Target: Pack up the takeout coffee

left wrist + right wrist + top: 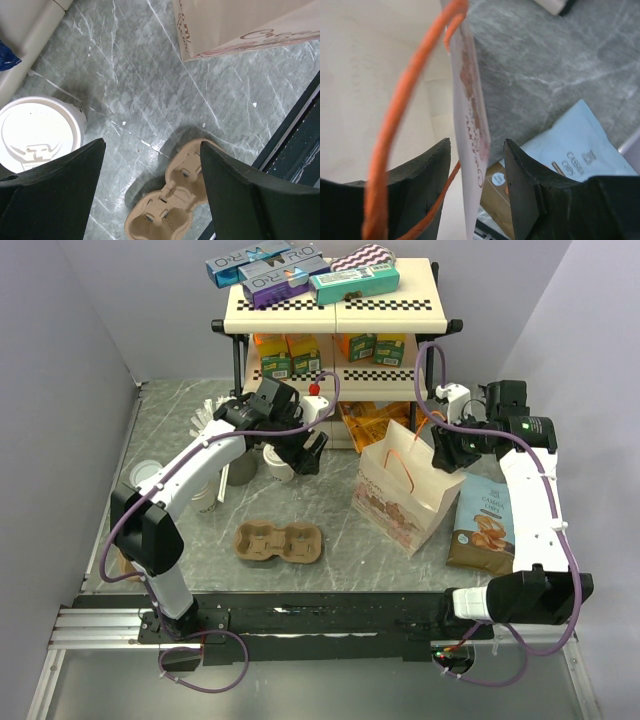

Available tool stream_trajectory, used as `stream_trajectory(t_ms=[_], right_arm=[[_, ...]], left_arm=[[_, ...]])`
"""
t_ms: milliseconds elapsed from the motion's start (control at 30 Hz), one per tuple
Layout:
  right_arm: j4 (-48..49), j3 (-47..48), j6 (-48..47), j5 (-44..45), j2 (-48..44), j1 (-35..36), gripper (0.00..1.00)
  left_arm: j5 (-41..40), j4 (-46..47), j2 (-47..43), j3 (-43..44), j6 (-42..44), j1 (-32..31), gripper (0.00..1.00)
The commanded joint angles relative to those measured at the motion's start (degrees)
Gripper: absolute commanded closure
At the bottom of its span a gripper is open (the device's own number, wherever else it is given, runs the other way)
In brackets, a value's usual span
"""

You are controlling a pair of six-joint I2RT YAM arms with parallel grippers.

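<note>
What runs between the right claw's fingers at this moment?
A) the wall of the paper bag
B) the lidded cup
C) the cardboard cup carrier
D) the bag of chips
A: in the right wrist view the paper bag has its wall standing edge-on between the two fingers of the right claw, with its orange handle looping past one finger; the chips bag lies beyond it.

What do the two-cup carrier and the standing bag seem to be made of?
Cup carrier: moulded paper pulp, it seems; matte tan, rough, rounded wells. Bag: paper, matte cream with pink print, sharp folds; handles look like orange cord.
</note>
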Motion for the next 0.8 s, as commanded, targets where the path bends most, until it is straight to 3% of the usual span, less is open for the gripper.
stream_trajectory(t_ms=[0, 300, 500, 633, 767], right_arm=[[-1.0, 1.1, -2.2, -7.0, 0.1, -0.1, 0.46], [1.2, 1.5, -1.1, -9.9, 0.9, -0.6, 0.5], [2.3, 1.3, -0.5, -11.1, 1.6, -1.1, 0.7], [1.5, 2.1, -1.4, -12.2, 2.5, -1.6, 1.0], [0.9, 4.4, -3.0, -12.7, 2.7, -1.7, 1.0]], left_arm=[[1.2, 0.8, -1.7, 0.0, 0.5, -0.1, 0.17], [1.0, 0.7, -1.7, -0.3, 0.6, -0.1, 0.17], [1.2, 0.4, -1.8, -0.9, 1.6, -0.1, 0.18], [8.3, 0.9, -4.4, -3.6, 7.9, -0.1, 0.16], [11.0, 2.6, -9.9, -11.1, 16.5, -0.1, 0.12]])
